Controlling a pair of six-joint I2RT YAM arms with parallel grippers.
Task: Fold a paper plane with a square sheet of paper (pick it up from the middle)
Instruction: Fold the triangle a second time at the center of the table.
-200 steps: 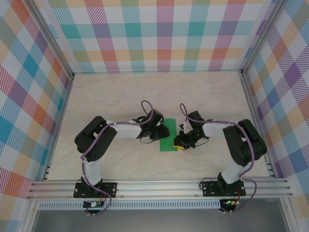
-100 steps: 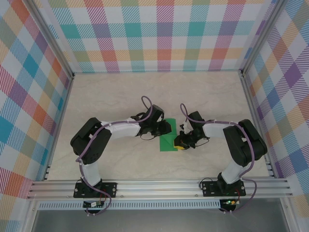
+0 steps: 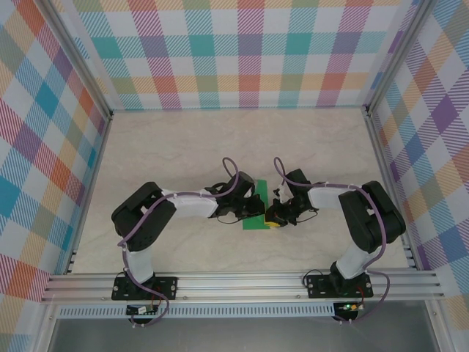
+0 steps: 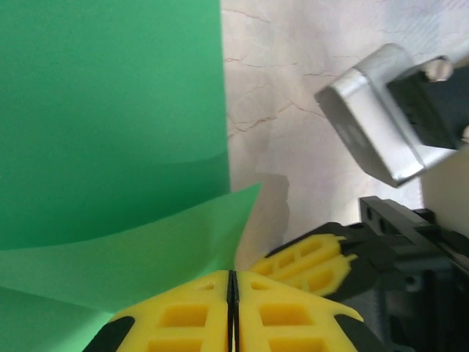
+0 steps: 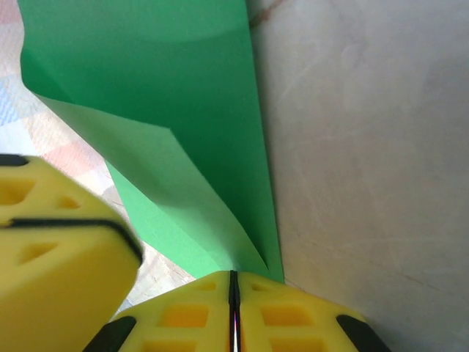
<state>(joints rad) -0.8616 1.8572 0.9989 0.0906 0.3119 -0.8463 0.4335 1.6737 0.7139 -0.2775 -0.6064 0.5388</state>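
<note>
Two grippers meet at the green sheet of paper (image 3: 253, 224), which lies near the middle of the table (image 3: 176, 147), a little toward the arm bases. The left gripper (image 4: 231, 293) has its yellow fingers pressed flat together, and a raised flap of the sheet runs down into the seam between them, so it looks pinched there. The right gripper (image 5: 233, 301) is closed just as tight, with two folds of the sheet narrowing into its fingertips. Beyond the fingers the sheet spreads out toward the table, one part curling upward. The grippers sit just beside each other along the sheet's right edge.
</note>
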